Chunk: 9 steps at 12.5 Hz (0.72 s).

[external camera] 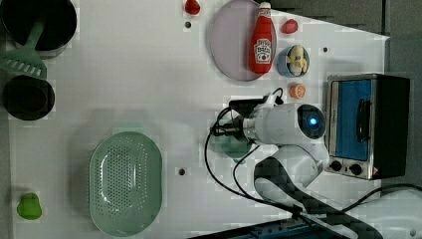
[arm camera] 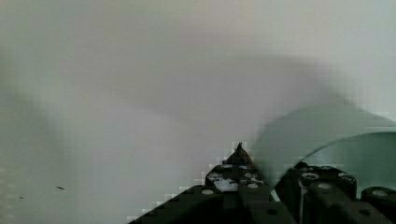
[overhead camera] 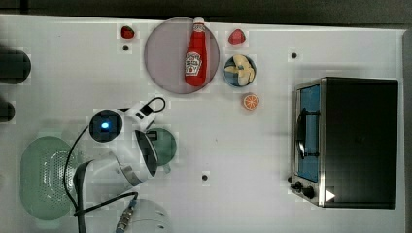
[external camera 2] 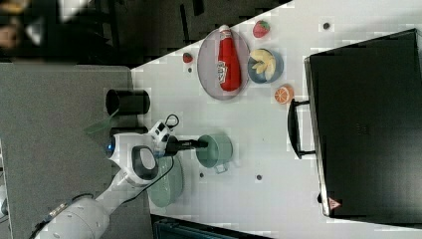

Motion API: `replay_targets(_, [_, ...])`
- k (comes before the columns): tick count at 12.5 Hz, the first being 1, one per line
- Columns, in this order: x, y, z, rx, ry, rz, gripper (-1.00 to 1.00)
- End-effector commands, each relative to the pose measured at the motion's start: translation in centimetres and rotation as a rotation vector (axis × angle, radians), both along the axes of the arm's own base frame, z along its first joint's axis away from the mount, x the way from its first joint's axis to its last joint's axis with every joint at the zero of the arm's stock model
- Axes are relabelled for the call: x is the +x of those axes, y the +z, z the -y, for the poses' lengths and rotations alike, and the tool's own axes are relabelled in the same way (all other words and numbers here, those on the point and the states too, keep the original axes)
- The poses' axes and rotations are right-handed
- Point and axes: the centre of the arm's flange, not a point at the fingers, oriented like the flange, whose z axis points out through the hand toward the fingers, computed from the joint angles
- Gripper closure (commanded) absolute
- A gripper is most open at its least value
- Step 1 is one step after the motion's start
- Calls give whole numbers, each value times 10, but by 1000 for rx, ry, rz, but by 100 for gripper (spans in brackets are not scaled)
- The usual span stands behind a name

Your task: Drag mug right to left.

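**A:** Where is the mug?

**B:** The small muted-green mug (external camera 2: 215,150) sits on the white counter (overhead camera: 252,155), near its middle. In the right view it lies between the pale green colander (external camera 2: 166,188), on the right view's left, and the black toaster oven (external camera 2: 366,124), on the right view's right. In the top view the mug (overhead camera: 165,144) is partly hidden under the robot's wrist.

**A:** And the gripper?

**B:** The gripper (external camera 2: 204,144) reaches to the mug's rim on the right view's left side. In the wrist view the fingers (arm camera: 238,161) straddle the mug's wall (arm camera: 317,135), closed narrowly on it, one inside the cup and one outside.

**A:** What else is on the counter?

**B:** A red ketchup bottle (overhead camera: 196,52) lies across a grey plate (overhead camera: 165,58). Just beside the plate stands a small blue bowl (overhead camera: 239,71) of food, with an orange slice (overhead camera: 251,101) near it. Two strawberries (overhead camera: 236,36) rest along the far edge in the top view.
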Motion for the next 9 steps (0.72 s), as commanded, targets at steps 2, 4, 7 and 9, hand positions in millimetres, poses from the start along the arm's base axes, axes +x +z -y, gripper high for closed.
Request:
replay_targets(2, [-4,11,-51,13,-90,26,65])
replay_targets(4, [-9,11,-68,14,-104,28,65])
replay_targets(7, [-15,11,-85,10,-121,26,65])
replay_targets(9, [-16,11,-94,7,-110,20,65])
